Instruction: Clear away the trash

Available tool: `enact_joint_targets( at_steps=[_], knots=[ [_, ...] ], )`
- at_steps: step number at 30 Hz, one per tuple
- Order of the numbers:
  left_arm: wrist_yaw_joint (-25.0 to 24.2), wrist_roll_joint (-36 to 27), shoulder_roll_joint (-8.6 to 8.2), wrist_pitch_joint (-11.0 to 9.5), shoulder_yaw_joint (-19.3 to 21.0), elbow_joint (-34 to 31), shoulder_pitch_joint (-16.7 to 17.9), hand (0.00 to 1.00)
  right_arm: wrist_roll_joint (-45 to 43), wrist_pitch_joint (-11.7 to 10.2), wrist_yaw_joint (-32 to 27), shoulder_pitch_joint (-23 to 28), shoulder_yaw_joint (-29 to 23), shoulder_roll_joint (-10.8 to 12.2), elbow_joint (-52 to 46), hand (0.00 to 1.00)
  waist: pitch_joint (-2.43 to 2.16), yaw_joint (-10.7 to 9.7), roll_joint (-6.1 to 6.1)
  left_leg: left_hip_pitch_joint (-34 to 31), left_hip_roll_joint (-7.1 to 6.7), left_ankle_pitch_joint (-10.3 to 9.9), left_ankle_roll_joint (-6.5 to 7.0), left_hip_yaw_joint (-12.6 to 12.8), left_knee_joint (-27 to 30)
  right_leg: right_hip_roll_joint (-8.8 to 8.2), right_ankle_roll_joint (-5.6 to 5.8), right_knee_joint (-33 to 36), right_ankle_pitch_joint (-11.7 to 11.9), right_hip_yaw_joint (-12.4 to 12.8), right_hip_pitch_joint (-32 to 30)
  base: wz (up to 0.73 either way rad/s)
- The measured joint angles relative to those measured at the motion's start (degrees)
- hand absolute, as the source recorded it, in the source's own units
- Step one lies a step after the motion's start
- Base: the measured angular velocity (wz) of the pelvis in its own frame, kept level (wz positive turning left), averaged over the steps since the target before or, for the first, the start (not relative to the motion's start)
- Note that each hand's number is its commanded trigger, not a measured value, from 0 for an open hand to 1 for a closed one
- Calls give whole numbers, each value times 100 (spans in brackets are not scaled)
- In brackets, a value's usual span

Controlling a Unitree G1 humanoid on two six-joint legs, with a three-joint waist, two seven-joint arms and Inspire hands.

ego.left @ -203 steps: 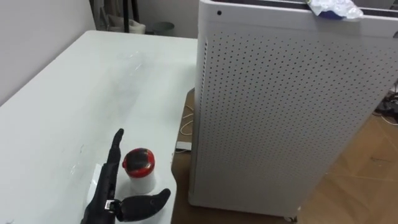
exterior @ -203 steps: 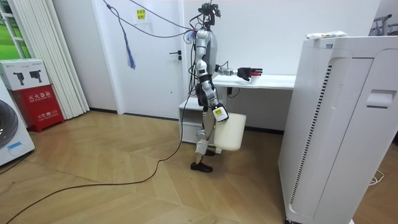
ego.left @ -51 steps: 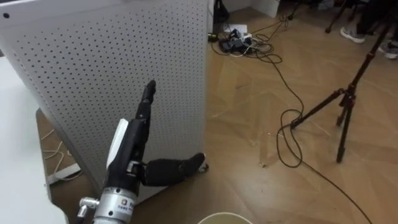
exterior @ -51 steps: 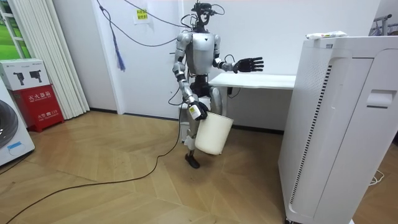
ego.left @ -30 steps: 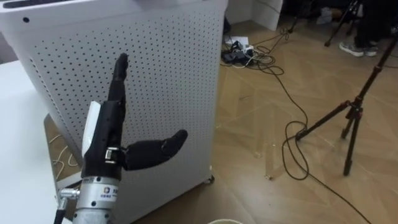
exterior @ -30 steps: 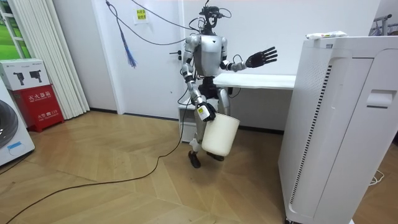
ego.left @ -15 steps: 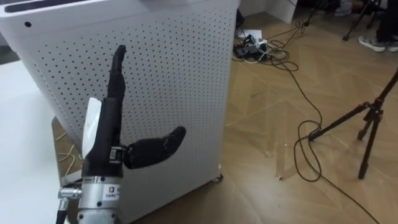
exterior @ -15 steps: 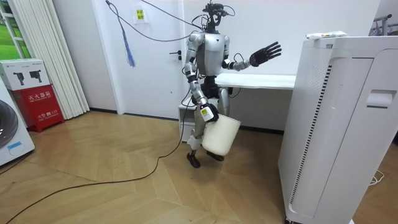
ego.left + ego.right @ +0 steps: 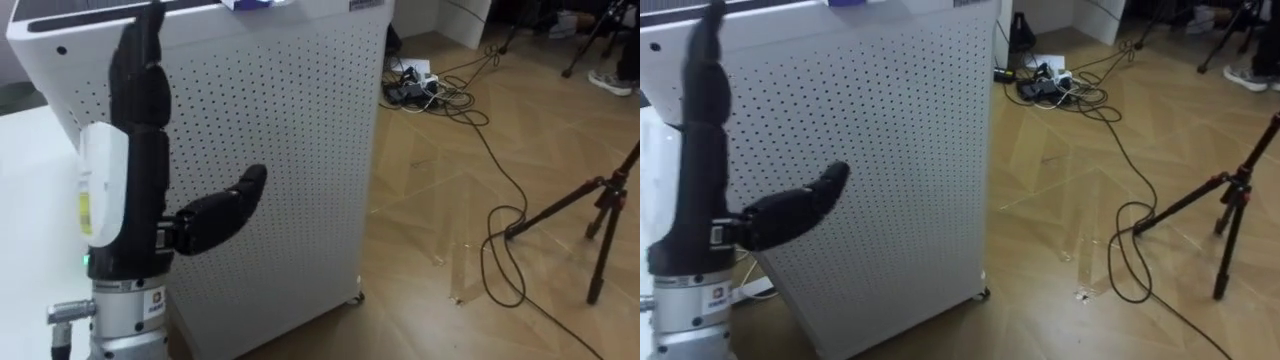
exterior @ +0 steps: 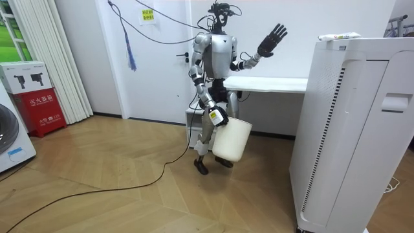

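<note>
Fingers [image 9: 140, 60] of left hand [image 9: 135, 200] straight, pointing up, thumb splayed sideways, nothing held. Hand and forearm cover part of the perforated white cabinet [image 9: 300, 150] front in the eye views. White table [image 9: 30, 180] at far left, beside the cabinet. On the floor to the right: cables [image 9: 440, 85] and a tripod [image 9: 600, 210].

Room view: robot stands by the table. Right hand [image 10: 215, 117] is low at its side, at the rim of the white bucket [image 10: 231, 141].

Vs 0.5 s ago: left hand is higher, now at shoulder height. Stance and bucket are about the same.

Garbage [image 9: 255, 4]: crumpled white-and-blue scrap on the cabinet top, cut by the view's top edge, untouched.
</note>
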Motion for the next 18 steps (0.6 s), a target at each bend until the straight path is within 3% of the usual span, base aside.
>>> enact_joint_targets(
  at_steps=[6, 10, 14, 18],
  knots=[
    [313, 135, 234, -1, 55, -37, -129, 0, -68, 0, -27, 76, -76, -11, -182, 100, 54, 14, 115, -14, -5, 29, -8, -10, -33, 16, -9, 4, 24, -14, -19, 0],
    [334, 232, 266, 0, 55, -43, -240, 0, -92, 0, -21, 83, -69, -13, -182, 100, 54, 31, 162, -19, -2, 31, -9, -10, -44, 18, -9, 1, 25, -26, -32, 0],
    [332, 390, 399, 30, 55, -192, -344, 0, -92, 0, 11, 110, -64, -9, -181, 100, 45, 28, 181, -19, -2, 32, -12, -14, -75, 17, -9, 0, 25, -40, -49, 0],
    [310, 400, 401, 79, 54, -227, -353, 0, -92, 1, 75, 133, -60, -7, -174, 100, 44, 25, 182, -16, 7, 32, -12, -19, -83, 15, -9, -6, 25, -39, -49, 0]
  ],
)
